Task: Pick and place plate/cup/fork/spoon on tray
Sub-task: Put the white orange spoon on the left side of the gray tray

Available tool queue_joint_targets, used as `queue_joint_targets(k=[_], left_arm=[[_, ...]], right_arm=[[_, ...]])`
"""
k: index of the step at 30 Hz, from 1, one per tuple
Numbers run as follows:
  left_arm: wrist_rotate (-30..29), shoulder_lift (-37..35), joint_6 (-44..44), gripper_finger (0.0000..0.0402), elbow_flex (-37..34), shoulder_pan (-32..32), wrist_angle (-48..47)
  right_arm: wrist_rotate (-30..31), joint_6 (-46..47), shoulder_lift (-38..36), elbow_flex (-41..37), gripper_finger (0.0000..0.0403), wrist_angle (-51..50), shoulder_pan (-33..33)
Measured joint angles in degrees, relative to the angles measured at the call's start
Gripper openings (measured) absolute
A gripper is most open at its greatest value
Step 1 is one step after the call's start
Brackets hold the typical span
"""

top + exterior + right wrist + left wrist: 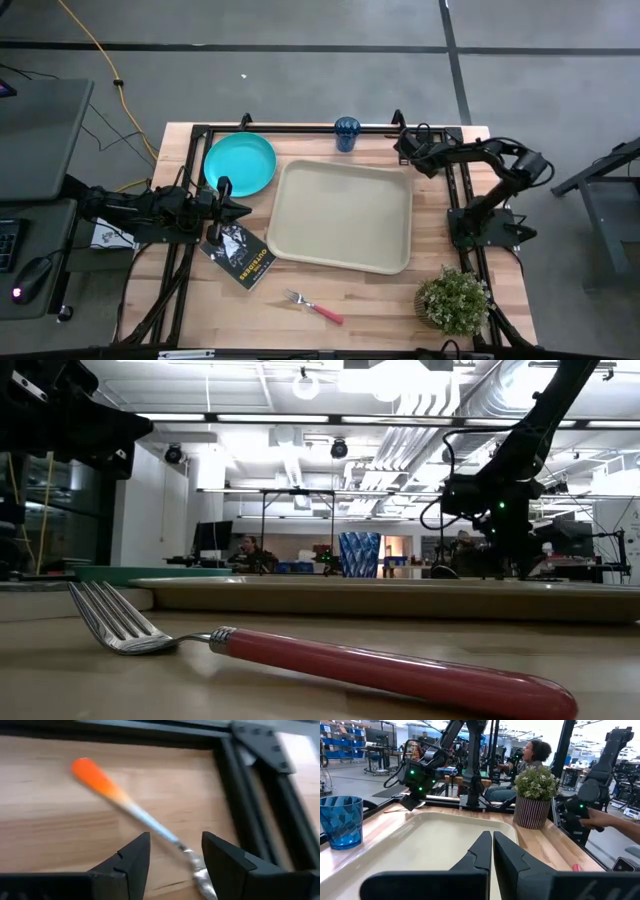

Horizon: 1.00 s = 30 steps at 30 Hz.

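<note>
The beige tray (340, 215) lies mid-table. The teal plate (240, 165) lies to its left. The blue cup (347, 132) stands at the far edge. The fork with the pink-red handle (313, 306) lies near the front edge. A slim spoon (125, 802) lies flat on the wood by the black frame's far right corner, its handle end orange. My right gripper (402, 148) is open over it, pointing down, and its fingers (175, 842) stand on either side of the silvery end. My left gripper (245, 210) is shut and empty at the tray's left rim (492, 845). My right gripper comes from above with one finger on each side of the spoon's silvery end (192, 862), the fingers across the spoon. Whether a finger touches it, I cannot tell. The spoon lies flat on the table.
A black booklet (238, 255) lies below my left gripper. A potted plant (455, 298) stands at the near right corner. The black frame rails (250, 795) run close beside the spoon. Beyond the right edge a person sits, and a hand (610, 822) rests on a device.
</note>
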Motion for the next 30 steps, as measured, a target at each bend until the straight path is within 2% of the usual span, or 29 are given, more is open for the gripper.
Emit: queue_joint_targets(k=[2, 11, 21, 26, 30], left_arm=[[0.0, 0.0, 0.0, 0.0, 0.0, 0.0, 0.0], [0.0, 0.0, 0.0, 0.0, 0.0, 0.0, 0.0], [0.0, 0.0, 0.0, 0.0, 0.0, 0.0, 0.0], [0.0, 0.0, 0.0, 0.0, 0.0, 0.0, 0.0], [0.0, 0.0, 0.0, 0.0, 0.0, 0.0, 0.0]], right_arm=[[-1.8, -0.6, 0.0, 0.0, 0.0158, 0.8, -0.1], [-2.8, -2.1, 0.0, 0.0, 0.0118, -0.9, -0.1], [-2.0, -2.0, 0.1, 0.1, 0.0112, -0.8, -0.5], [-2.0, 1.7, 3.9, 4.6, 0.0108, -6.2, -1.2], [-2.5, 0.2, 5.1, 7.0, 0.0079, -9.4, -1.1]])
